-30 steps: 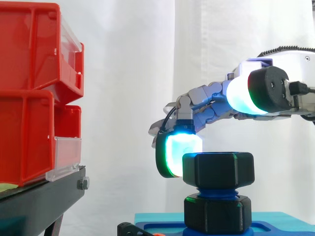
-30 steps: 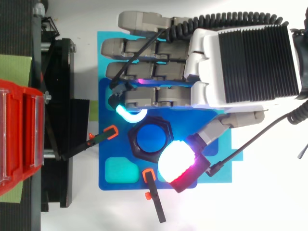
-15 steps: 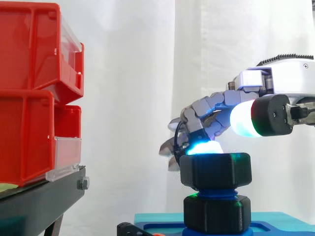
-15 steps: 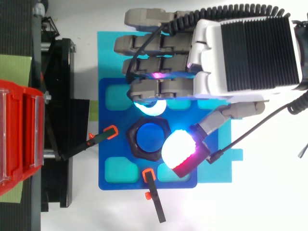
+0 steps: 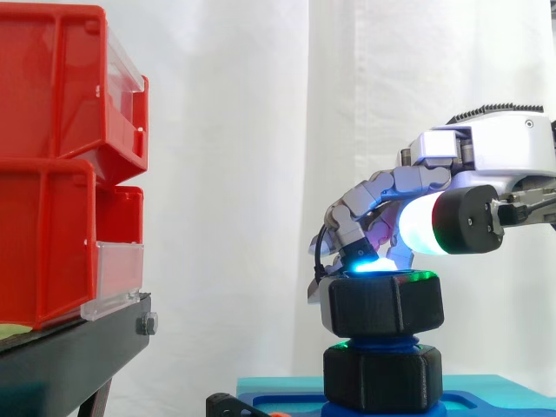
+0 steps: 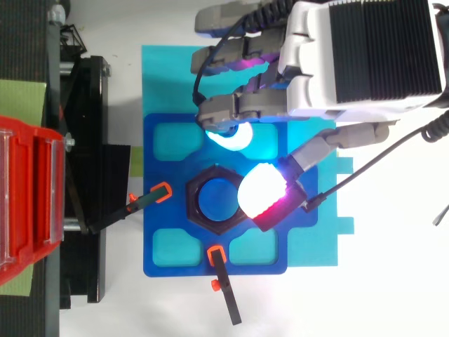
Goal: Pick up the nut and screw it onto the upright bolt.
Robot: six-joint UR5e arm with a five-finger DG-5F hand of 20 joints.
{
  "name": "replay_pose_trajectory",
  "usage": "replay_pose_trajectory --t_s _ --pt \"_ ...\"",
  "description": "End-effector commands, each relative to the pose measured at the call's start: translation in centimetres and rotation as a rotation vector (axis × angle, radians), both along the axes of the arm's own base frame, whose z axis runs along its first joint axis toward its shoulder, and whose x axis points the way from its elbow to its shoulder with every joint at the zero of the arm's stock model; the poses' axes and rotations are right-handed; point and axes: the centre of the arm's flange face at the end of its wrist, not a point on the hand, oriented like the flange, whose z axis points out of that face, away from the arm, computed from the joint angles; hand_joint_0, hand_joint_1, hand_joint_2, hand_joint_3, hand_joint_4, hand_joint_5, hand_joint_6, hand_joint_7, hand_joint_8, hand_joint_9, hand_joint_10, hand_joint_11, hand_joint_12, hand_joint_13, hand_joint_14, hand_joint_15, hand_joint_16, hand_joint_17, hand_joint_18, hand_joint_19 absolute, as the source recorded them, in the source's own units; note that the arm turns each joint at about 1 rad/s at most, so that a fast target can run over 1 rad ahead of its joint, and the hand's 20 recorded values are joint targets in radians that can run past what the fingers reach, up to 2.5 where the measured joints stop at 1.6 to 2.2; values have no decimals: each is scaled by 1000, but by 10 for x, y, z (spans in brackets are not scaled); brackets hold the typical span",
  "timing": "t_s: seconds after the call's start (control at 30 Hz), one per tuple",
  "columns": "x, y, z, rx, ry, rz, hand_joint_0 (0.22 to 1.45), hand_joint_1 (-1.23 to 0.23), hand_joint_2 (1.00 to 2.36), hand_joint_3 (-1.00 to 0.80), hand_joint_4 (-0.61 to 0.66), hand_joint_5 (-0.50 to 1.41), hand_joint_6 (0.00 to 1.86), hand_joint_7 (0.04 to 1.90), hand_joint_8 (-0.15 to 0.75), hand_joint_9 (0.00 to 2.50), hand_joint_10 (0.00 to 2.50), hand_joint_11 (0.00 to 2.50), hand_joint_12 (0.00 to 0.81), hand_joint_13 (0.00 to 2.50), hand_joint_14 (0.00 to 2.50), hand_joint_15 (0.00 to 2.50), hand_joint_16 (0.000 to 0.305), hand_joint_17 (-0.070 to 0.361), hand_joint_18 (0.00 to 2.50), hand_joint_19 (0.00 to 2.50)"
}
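Observation:
The black hex nut (image 5: pixel 382 304) (image 6: pixel 203 210) sits threaded on the upright blue bolt (image 6: pixel 215 201), whose thread (image 5: pixel 382 341) shows above a black hex base (image 5: pixel 382 378). My hand (image 6: pixel 365 56) (image 5: pixel 486 152) reaches in from the right, above the nut. Its fingers are bent loosely downward. The cyan fingertip (image 6: pixel 231 137) stands apart from the nut's far side in the top view and level with the nut's top in the side view. The white thumb pad (image 6: pixel 265 193) hangs over the nut's right rim. Nothing is gripped.
The bolt stands in a dark blue fixture plate (image 6: pixel 168 239) on a cyan mat (image 6: pixel 161 70). Two black clamps with orange tips (image 6: pixel 162 191) (image 6: pixel 217 254) point at the nut. Red bins (image 5: pixel 61 165) on a black stand (image 5: pixel 78 356) are at the left.
The fingers were round the nut a second ago. They have swung off it toward the far side and sunk slightly, the thumb sweeping across the nut's right edge. The nut sits at the same height on the bolt.

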Motion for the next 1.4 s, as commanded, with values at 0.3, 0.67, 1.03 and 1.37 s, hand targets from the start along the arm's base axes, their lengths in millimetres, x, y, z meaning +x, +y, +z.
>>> replay_pose_trajectory --t_s 0.3,0.67,1.03,1.37 --pt "10 -15 35 -2 -73 27 496 -173 1000 -500 251 -94 504 913 225 912 0 0 265 444 0 0 35 78 116 0" --pt "15 9 26 0 -68 53 473 -64 1000 -500 177 -152 502 661 186 496 0 0 302 125 0 0 45 101 0 0" --pt "15 43 1 25 -53 43 476 43 1000 -500 162 -132 502 679 172 353 0 0 307 6 0 0 46 103 0 0" --pt "12 58 -10 48 -35 44 487 5 1000 -500 203 -89 504 979 207 395 0 0 315 54 0 0 45 102 0 0"
